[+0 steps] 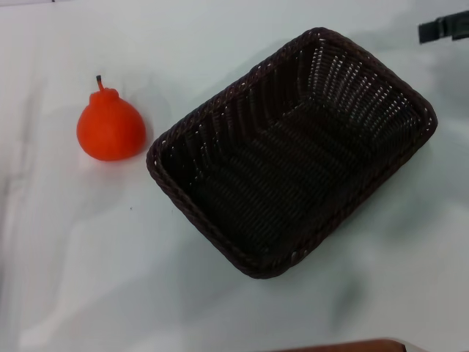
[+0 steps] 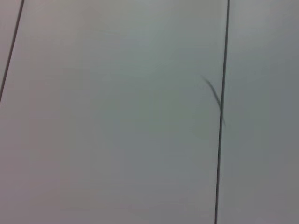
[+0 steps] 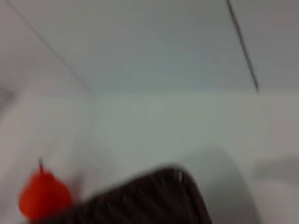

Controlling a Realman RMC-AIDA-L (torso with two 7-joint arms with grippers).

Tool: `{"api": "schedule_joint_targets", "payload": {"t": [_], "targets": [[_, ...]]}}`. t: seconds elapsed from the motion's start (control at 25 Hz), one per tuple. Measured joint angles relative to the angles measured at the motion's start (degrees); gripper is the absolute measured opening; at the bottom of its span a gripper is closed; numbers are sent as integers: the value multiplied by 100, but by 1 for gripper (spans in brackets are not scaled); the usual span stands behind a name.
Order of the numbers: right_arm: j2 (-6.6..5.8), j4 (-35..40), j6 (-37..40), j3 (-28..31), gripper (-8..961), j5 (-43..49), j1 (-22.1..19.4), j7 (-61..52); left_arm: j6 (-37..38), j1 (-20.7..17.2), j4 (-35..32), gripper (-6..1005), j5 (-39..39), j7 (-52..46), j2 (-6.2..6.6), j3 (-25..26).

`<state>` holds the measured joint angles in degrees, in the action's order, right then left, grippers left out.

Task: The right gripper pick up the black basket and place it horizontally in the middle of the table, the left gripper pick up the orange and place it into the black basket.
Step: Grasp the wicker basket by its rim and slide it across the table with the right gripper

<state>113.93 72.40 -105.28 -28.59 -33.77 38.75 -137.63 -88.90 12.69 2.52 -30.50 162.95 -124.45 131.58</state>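
Basket sits diagonal at frame centre, empty, orange just left of it on the table — basket step in hand; right gripper pokes in upper right, opening can't tell — next needs a rim grasp.
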Motion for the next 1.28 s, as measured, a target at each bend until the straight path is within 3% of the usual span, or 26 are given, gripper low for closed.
{"api": "schedule_joint_targets", "payload": {"t": [0.2, 0.4, 0.56, 0.8, 0.92, 1.28], "targets": [[154, -72, 73, -442, 930, 1232, 591, -356, 0, -11, 10, 857, 0, -2, 13, 6], [303, -262, 453, -758, 929, 1302, 704, -552, 8, -56, 24, 856, 0, -5, 19, 40], [390, -848, 1025, -1019, 930, 1294, 722, -639, 8, -59, 31, 856, 0, -7, 18, 118], [467, -1544, 1654, -1301, 921, 1293, 783, -649, 1, -58, 45, 857, 0, -9, 25, 149], [526, -1622, 1808, -1367, 898, 1267, 780, -641, 9, -65, 47, 858, 0, -9, 26, 153], [533, -1571, 1695, -1603, 775, 1160, 757, -668, 9, -68, 42, 858, 0, -9, 27, 227]]}}
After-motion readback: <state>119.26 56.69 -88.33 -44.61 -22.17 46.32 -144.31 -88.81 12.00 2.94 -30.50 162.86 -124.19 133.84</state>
